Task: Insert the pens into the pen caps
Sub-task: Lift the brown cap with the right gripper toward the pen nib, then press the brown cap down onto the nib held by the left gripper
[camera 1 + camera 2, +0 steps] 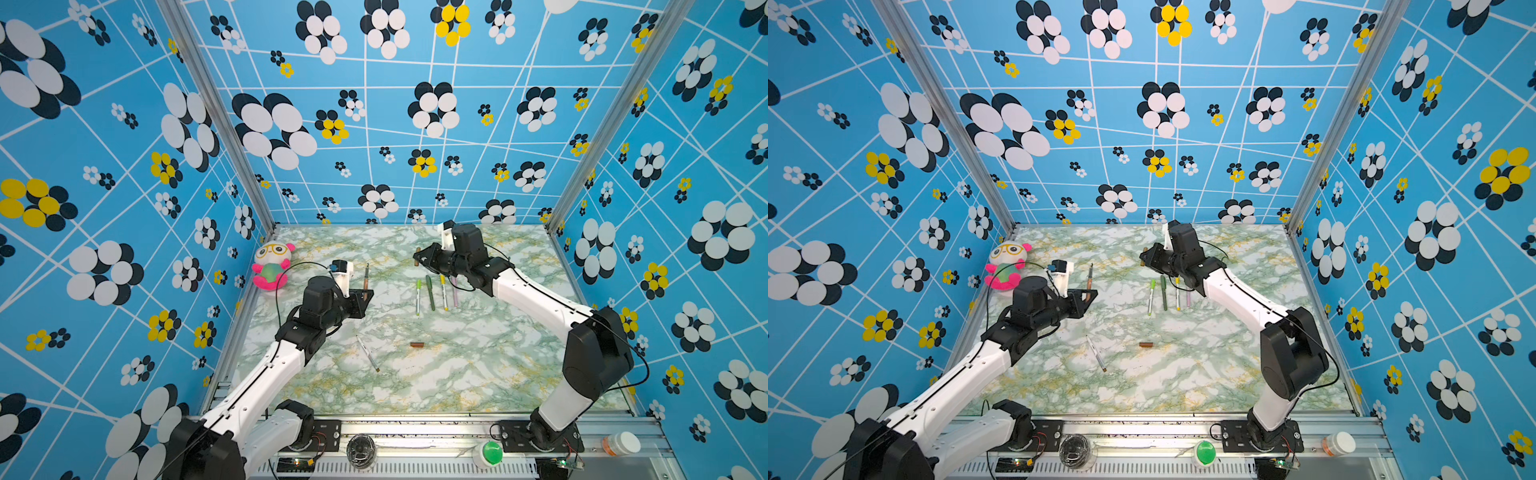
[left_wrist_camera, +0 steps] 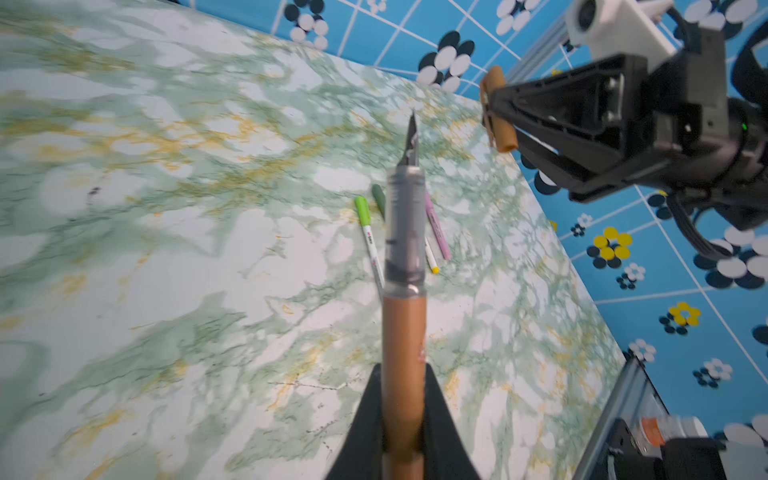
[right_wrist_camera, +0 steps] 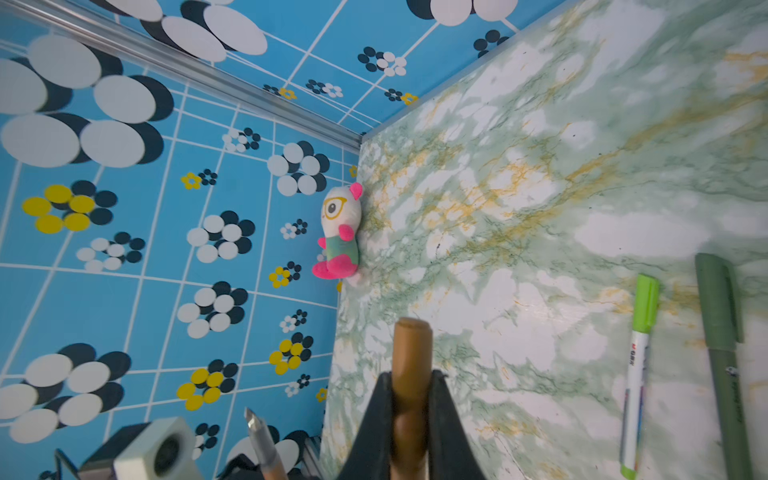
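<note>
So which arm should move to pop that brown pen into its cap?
Probably the left. The left gripper holds the brown pen by its back end, tip free and pointing out, and its wrist view shows both the tip and the brown cap in the right gripper.

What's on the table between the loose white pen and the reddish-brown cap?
Nothing; both top views show bare table between the white pen and reddish-brown cap.

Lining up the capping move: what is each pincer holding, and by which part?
Left pincer grips the brown pen by the rear of its barrel, tip free. Right pincer grips the brown cap around its middle.
</note>
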Controlling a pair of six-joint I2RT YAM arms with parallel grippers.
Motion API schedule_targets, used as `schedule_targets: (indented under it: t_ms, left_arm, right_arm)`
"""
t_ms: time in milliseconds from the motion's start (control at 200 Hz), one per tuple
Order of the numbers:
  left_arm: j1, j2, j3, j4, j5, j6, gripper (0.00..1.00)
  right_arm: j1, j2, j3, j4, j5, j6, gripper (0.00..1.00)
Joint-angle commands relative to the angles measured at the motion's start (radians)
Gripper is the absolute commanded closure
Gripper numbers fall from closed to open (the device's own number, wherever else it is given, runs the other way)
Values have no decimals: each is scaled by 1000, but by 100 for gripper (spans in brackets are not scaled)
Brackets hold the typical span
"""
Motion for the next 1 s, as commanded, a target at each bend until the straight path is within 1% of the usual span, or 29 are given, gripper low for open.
schedule_targets:
  t_ms: [0,125,290,490,1000]
  left_arm:
    - [-62,47,60,33,94,54,100]
    - [-90,102,74,61,84,17,100]
    - [-108,139,87,83,72,-11,100]
    - [-116,148,110,71,62,-6,100]
    - [-118,154,96,77,-1,-21,100]
  right_arm:
    - [14,12,7,135,-143,120,97]
    - [26,9,1,150,-178,113,97]
    - [39,-11,-19,131,-184,92,97]
    - [46,-13,-19,116,-182,76,98]
    - [71,-10,-25,109,-188,62,100]
